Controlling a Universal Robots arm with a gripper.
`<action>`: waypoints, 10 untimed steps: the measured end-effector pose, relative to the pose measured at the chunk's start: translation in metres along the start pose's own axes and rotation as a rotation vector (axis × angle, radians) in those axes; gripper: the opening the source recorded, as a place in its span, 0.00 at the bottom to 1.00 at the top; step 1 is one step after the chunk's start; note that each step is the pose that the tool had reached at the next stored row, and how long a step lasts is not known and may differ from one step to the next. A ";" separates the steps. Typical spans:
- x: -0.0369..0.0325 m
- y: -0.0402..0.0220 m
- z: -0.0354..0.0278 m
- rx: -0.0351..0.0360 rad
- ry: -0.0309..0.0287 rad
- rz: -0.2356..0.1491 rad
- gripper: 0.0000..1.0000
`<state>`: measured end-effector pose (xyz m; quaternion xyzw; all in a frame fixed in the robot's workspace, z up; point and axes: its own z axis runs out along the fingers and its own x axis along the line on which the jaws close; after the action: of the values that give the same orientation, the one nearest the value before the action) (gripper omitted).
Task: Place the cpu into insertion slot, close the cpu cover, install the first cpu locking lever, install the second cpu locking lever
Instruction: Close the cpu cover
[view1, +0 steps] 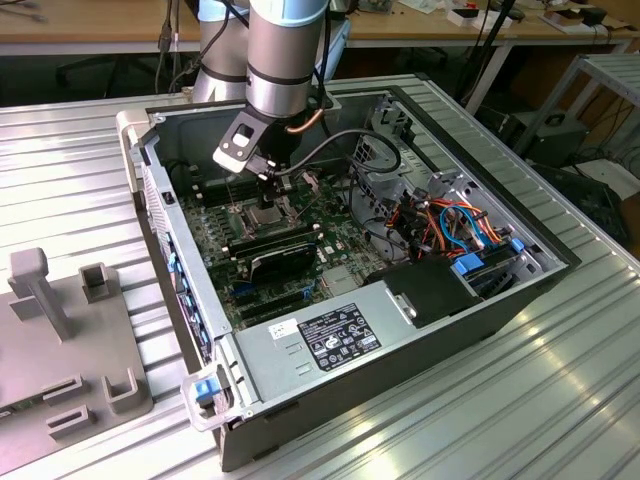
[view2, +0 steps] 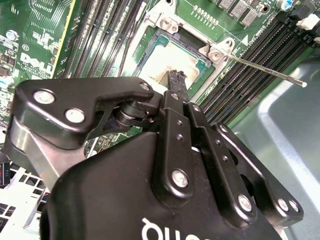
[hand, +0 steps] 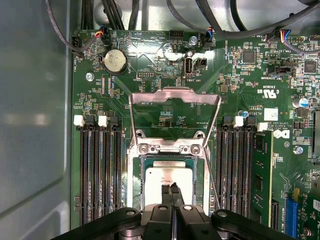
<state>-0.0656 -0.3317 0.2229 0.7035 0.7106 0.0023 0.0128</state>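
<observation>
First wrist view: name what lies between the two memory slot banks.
The insertion slot holding the cpu, as the first wrist view shows.

Dull satin metal cpu (hand: 162, 176); shiny bare-metal cpu cover (hand: 175, 95).

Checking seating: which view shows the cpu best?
The first wrist view: the cpu lies in the insertion slot, its top mostly bare. The second wrist view shows a slanted part beyond the hand; in the exterior view the hand overhangs it.
</observation>
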 end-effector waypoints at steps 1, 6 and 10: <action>-0.0001 0.0000 -0.0028 0.0001 -0.0001 0.000 0.11; -0.0002 0.0032 -0.0086 0.0000 -0.0001 0.000 0.11; -0.0003 0.0127 -0.0084 0.0001 -0.0002 0.000 0.11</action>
<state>-0.0531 -0.3317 0.2315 0.7035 0.7106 0.0022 0.0129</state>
